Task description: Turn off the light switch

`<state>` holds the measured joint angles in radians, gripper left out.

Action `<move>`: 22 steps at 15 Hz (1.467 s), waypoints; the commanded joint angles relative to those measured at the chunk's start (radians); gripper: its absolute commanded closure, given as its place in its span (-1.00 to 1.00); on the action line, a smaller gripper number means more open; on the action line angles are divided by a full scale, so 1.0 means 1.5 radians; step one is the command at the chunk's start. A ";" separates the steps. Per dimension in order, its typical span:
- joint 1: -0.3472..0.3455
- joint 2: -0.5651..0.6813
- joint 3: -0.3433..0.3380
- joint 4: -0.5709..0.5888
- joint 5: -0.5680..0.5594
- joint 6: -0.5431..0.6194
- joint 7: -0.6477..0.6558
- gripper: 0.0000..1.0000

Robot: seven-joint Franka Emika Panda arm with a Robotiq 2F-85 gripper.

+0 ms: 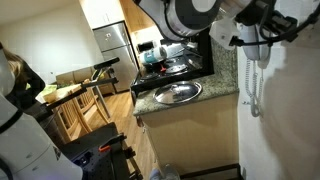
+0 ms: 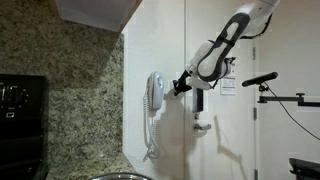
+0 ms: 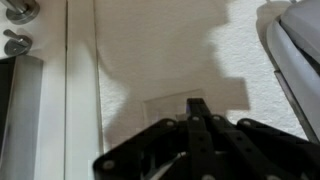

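In the wrist view the light switch (image 3: 165, 104) is a small flat white plate on the wall, lying in the arm's shadow. My gripper (image 3: 197, 104) is shut and empty, and its joined black fingertips sit at the plate's right edge. I cannot tell whether they touch it. In an exterior view my gripper (image 2: 180, 87) is held against the wall just right of the white wall telephone (image 2: 154, 94) and hides the switch.
The telephone's coiled cord (image 2: 150, 135) hangs down the wall. The phone also shows in the wrist view (image 3: 296, 50) and in an exterior view (image 1: 254, 72). A door with a handle (image 2: 203, 126) is beside the switch. A granite counter with a round metal lid (image 1: 178, 92) lies below.
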<state>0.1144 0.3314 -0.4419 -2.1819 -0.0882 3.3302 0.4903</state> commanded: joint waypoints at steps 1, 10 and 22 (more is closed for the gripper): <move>0.000 0.000 0.000 0.000 0.000 0.000 0.000 1.00; 0.016 0.000 -0.029 0.011 0.007 -0.013 0.001 1.00; 0.010 0.001 -0.033 0.004 0.000 0.000 0.001 0.98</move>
<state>0.1297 0.3327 -0.4915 -2.1764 -0.0882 3.3303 0.4914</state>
